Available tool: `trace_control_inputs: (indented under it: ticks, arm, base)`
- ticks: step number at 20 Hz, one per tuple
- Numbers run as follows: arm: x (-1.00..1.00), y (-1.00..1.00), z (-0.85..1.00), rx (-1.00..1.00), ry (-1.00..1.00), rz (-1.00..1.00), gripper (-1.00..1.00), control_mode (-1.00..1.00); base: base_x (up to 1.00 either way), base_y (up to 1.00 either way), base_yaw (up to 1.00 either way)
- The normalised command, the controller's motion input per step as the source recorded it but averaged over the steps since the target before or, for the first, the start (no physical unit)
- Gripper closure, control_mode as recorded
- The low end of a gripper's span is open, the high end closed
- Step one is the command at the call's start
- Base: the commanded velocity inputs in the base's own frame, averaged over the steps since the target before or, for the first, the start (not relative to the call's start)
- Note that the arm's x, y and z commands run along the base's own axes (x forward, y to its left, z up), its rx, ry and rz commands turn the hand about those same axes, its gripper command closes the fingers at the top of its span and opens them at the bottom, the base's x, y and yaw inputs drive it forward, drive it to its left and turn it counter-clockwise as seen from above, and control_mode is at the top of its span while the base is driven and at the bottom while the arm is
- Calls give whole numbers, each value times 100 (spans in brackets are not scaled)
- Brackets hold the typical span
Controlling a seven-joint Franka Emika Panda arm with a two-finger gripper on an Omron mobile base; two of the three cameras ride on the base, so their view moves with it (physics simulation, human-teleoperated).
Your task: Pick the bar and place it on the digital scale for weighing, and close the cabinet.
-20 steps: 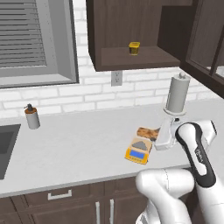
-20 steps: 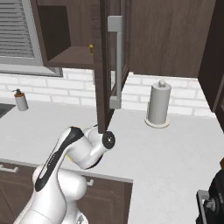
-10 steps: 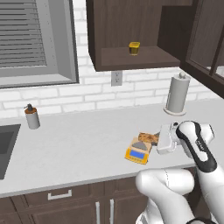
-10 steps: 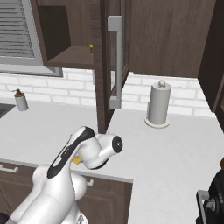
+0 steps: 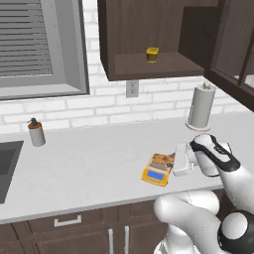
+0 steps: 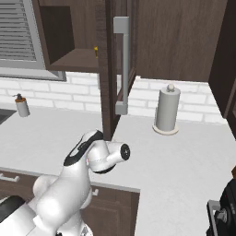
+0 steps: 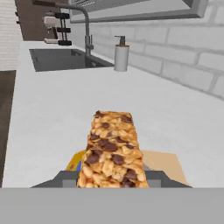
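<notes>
The tan speckled bar runs out from between my two dark fingertips, and my gripper is shut on its near end. It lies low over the orange-yellow digital scale; I cannot tell whether it touches the plate. From the left base, my gripper reaches in from the right at the bar. The dark brown cabinet stands open above, its door swung out with the silver handle facing me.
A small yellow jar stands on the cabinet shelf. A paper towel roll is at the back right, a soap dispenser at the left beside the sink. The door overhangs the middle of the counter.
My hand has turned a little and has dropped lower. The bar has come down slightly toward the scale.
</notes>
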Motion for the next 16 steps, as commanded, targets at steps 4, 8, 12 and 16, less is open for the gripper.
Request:
trace_control_inputs:
  ticks: [4, 8, 12, 16]
  arm:
    - [39, 0, -41, 0, 7, 6, 100, -100]
    - [34, -3, -35, 0, 3, 6, 100, -100]
    - [22, -8, -21, 0, 0, 6, 100, -100]
    - [3, -2, -19, 0, 0, 6, -100, -100]
  base:
    - [0, 0, 0]
    - [0, 0, 0]
    - [0, 0, 0]
    - [0, 0, 0]
